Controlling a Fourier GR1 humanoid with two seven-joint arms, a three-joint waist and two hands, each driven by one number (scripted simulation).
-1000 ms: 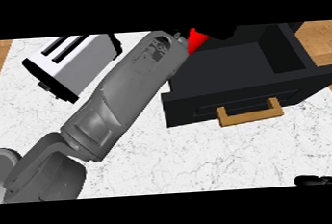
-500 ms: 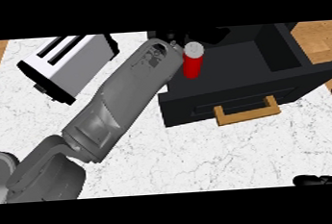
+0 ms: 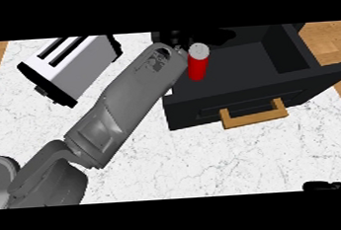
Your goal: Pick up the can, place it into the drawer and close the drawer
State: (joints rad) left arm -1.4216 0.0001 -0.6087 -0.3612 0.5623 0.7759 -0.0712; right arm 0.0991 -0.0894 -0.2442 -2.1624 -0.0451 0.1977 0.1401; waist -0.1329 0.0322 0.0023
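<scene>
Standing upright in the one open drawer (image 3: 302,62), one red can (image 3: 197,66) is seen beside the left hand (image 3: 174,37). Whether either hand is closed cannot be told. The right hand (image 3: 331,185) is shown low, and one toaster (image 3: 72,63) far left.

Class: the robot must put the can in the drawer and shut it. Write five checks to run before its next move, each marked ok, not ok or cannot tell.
1. The drawer is open: ok.
2. The can stands upright inside the drawer: ok.
3. The left hand is clear of the can: cannot tell.
4. The left forearm is out of the drawer: not ok, it reaches over the left wall.
5. The wooden handle is unobstructed: ok.
</scene>
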